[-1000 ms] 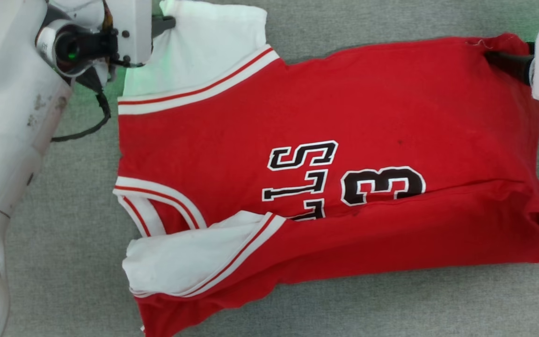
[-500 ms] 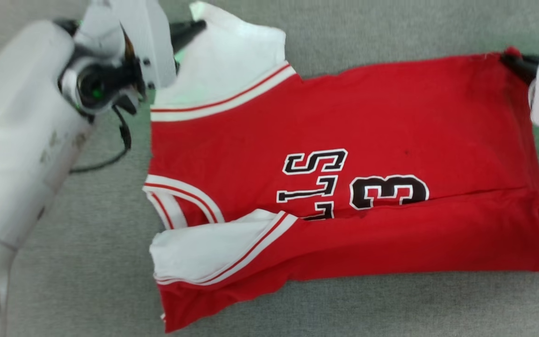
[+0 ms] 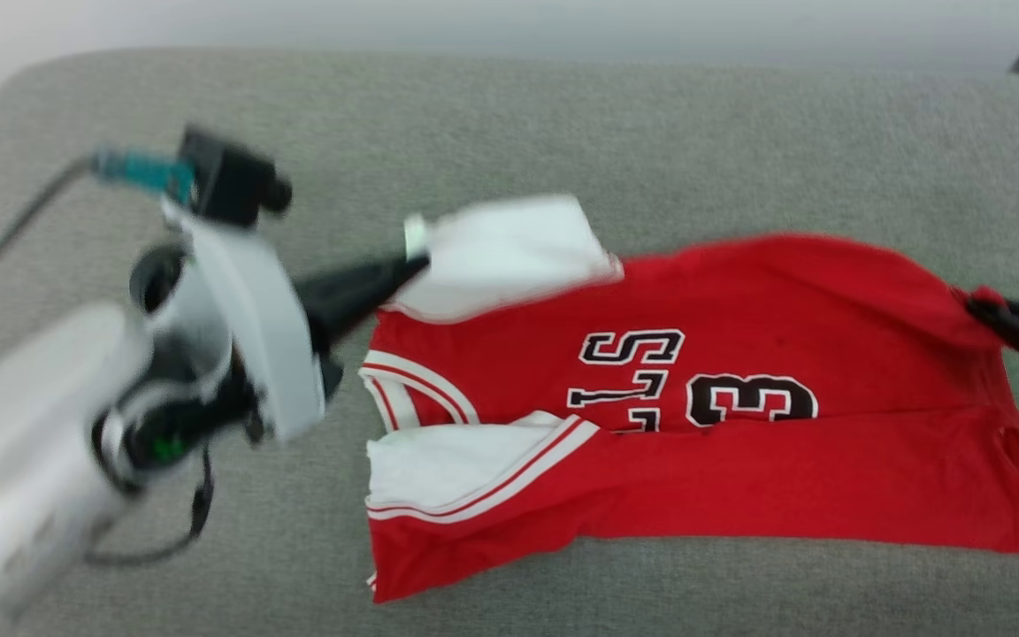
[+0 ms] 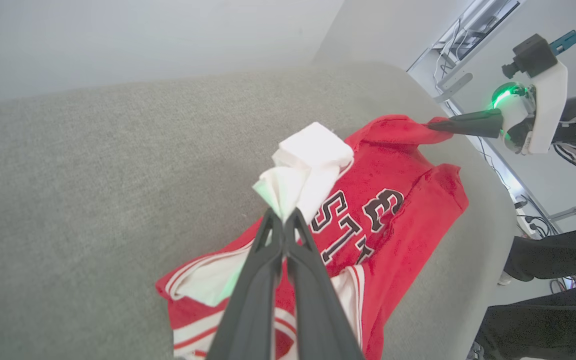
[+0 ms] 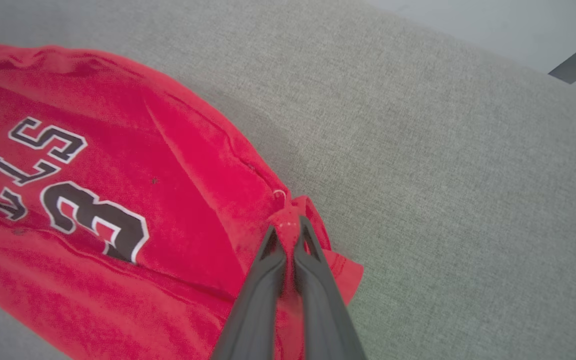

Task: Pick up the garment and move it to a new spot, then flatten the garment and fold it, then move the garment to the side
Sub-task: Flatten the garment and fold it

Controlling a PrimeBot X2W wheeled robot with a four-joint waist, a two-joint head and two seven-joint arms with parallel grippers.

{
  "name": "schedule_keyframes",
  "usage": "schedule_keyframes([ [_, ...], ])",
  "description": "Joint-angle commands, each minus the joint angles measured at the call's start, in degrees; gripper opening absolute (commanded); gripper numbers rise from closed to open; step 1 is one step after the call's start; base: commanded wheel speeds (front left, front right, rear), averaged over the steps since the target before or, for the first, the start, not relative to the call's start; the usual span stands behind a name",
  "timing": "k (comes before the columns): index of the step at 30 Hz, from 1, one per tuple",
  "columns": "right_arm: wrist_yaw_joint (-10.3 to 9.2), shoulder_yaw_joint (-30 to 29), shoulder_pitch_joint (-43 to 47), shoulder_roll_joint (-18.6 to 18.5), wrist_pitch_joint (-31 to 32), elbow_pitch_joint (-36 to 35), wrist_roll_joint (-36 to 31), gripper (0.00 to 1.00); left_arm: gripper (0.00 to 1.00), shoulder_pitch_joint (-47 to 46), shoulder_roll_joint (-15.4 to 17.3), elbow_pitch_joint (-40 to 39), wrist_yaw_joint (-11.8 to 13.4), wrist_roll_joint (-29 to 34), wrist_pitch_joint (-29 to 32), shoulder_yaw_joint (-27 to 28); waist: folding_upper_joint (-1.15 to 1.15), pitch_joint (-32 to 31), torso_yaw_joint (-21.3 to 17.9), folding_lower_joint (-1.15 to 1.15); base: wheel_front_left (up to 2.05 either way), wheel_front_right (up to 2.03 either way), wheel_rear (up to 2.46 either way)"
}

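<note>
Garment point(image 3: 739, 495), one piece, pinched by left claw point(image 3: 414, 260) and right claw point(image 3: 975, 307)

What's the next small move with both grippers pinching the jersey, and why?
Probably draw both pinched corners toward the near edge. The left gripper and right gripper are each shut on a far corner of the jersey, that edge is lifted, and the near side is already folded.
</note>
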Motion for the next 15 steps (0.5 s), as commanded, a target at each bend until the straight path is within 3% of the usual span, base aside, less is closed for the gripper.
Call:
schedule_keyframes([
  [1, -0.07, -1.09, 2.03, -0.84, -0.42, -1.02, 0.33, 0.0, 0.0, 1.89, 1.04, -1.49, 0.1, 0.49, -1.19, -0.42, 0.0, -2.21, 2.08, 0.0, 0.0, 0.0, 0.0],
  [7, -0.07, -6.48, 12.26, -3.15, -0.13, -6.76, 0.17, 0.0, 0.0, 11.38, 7.46, -10.9, 0.17, 0.61, -9.05, -1.47, 0.0, -3.05, 2.24, 0.0, 0.0, 0.0, 0.0],
  [10, -0.07, -9.99, 17.19, -3.5, 0.57, -9.15, -0.45, 0.0, 0.0, 15.57, 10.36, -14.82, 1.77, 1.57, -11.76, -2.47, 0.0, -2.9, 2.28, 0.0, 0.0, 0.0, 0.0],
  [15, -0.07, -15.75, 23.88, -1.87, 2.28, -11.51, -2.06, 0.0, 0.0, 20.42, 12.15, -18.34, 4.46, 2.38, -14.85, -3.99, 0.0, -2.16, 2.34, 0.0, 0.0, 0.0, 0.0],
])
